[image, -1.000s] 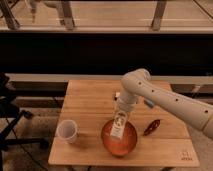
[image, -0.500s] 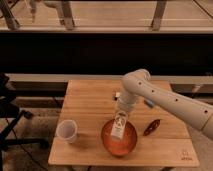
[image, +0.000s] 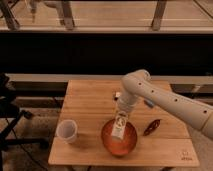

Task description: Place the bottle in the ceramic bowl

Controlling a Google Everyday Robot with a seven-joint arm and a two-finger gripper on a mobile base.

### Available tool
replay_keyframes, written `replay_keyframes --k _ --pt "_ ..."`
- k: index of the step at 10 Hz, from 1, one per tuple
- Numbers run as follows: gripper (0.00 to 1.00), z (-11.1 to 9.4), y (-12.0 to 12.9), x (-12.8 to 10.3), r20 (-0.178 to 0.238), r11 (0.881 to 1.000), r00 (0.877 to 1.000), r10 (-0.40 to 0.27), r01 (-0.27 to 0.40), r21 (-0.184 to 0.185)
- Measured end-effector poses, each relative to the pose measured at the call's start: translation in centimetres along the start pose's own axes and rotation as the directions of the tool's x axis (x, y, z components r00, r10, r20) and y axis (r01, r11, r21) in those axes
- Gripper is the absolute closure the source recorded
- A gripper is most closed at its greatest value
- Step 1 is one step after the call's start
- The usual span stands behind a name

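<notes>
The bottle (image: 119, 126), slim and clear with a white label and a dark round mark, stands nearly upright with its lower end inside the ceramic bowl (image: 108, 142), a round orange-red bowl near the table's front edge. My gripper (image: 122, 112) comes down from the white arm and is shut on the bottle's top, directly above the bowl. The arm's wrist hides most of the fingers.
A white translucent cup (image: 66, 131) stands on the wooden table (image: 90, 100), left of the bowl. A red chili-like object (image: 152, 126) lies right of the bowl. A small object (image: 118, 94) sits behind the arm. A dark stand is at the far left.
</notes>
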Motion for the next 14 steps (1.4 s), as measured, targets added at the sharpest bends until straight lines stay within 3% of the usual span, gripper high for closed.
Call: replay_keyframes --k 6,8,11,12,14 --pt "0.92 0.39 0.35 0.35 -0.001 1.000 1.000 -0.006 0.006 -0.005" --pt "0.88 0.52 0.50 0.47 -0.001 1.000 1.000 -0.009 0.009 -0.007" --pt "0.98 0.64 0.53 0.54 -0.002 1.000 1.000 -0.014 0.014 -0.010" --pt "0.97 0.69 0.52 0.53 -0.002 1.000 1.000 -0.017 0.017 -0.011" --pt "0.84 0.86 0.52 0.58 -0.002 1.000 1.000 -0.021 0.021 -0.012"
